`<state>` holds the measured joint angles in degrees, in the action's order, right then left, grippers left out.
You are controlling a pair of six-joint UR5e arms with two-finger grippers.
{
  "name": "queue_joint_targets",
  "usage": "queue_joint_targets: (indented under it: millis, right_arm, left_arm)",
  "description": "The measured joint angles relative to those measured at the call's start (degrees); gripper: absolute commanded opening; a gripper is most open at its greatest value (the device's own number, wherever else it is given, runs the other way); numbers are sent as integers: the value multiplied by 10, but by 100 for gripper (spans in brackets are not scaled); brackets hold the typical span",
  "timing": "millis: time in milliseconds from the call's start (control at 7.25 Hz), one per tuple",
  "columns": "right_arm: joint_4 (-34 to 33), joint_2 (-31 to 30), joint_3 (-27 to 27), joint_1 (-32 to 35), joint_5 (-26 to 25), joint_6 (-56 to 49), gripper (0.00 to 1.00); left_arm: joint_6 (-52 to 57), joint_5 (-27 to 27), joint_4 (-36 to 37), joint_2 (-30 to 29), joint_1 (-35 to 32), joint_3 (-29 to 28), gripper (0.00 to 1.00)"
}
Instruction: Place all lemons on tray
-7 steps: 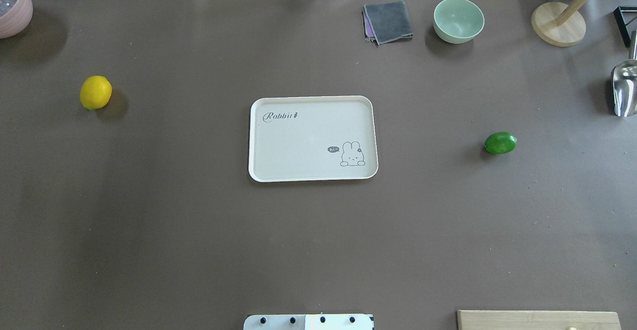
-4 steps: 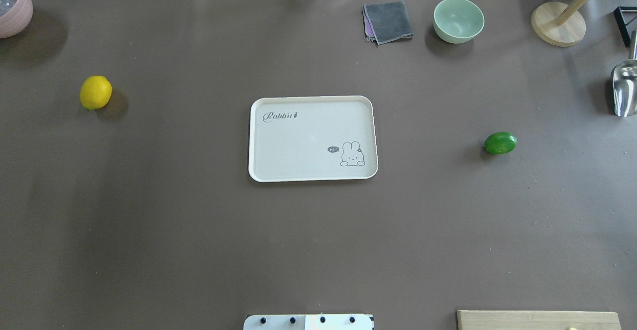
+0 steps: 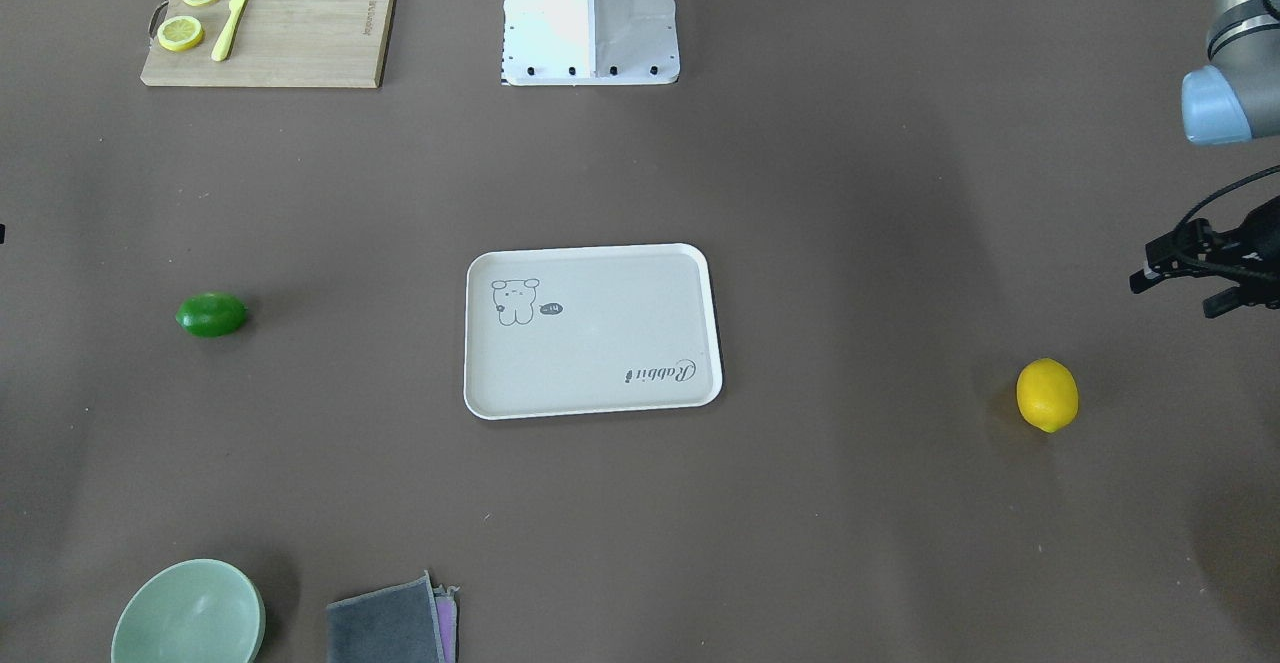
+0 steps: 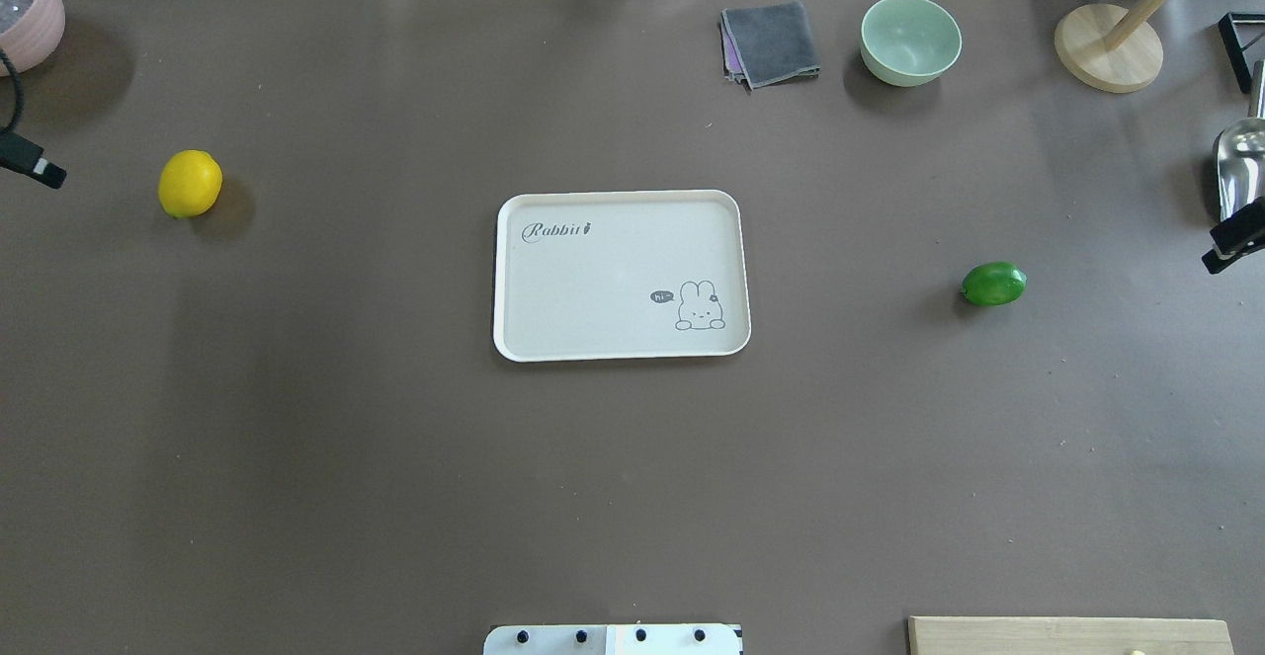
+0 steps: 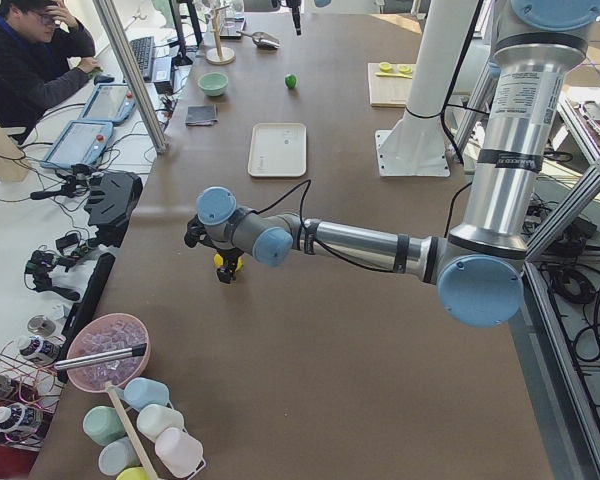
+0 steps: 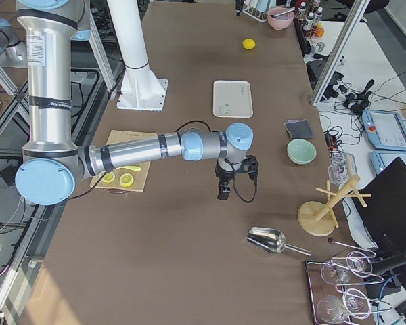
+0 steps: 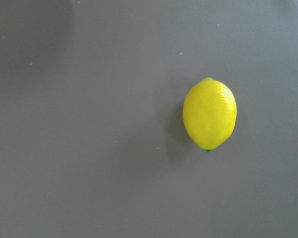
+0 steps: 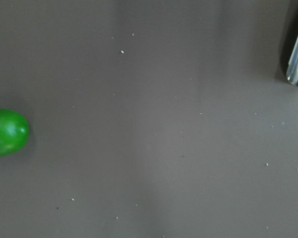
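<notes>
tray (image 4: 593,285): "Rabbit" in curly script, far-left corner in the overhead view | speech bubble (image 4: 661,296) on it: "hi~", right by the bunny doodle (image 4: 700,305) | cutting board (image 3: 300,23): tiny edge stamp, can't read it

The tray (image 4: 593,285) lay at the table's middle. The left lemon (image 4: 190,183) sat on the table well to the robot's left of it and the right lemon (image 4: 993,284) well to its right, both off the tray. Along the far edge, right of centre, a cloth (image 4: 772,42) lay just beside a bowl (image 4: 910,40), with a stand (image 4: 1107,47) further right and a scoop (image 4: 1240,176) at the right edge. At the near right corner a cutting board (image 3: 310,28) carried lemon slices (image 3: 181,33) and a knife (image 3: 233,18). The left gripper (image 3: 1180,293) hung near the left lemon, apart from it. The right gripper (image 4: 1228,248), barely in view, seemed to be between the scoop and the right lemon.
</notes>
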<state>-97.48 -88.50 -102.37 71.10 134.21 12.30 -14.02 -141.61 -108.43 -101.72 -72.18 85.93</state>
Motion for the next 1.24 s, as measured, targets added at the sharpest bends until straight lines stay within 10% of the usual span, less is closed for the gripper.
queue_joint_targets:
  millis: [1241]
  right_arm:
    - [1, 20, 29, -29, -1, 12, 100]
  left_arm:
    - [-3, 102, -24, -113, 98, -158, 97]
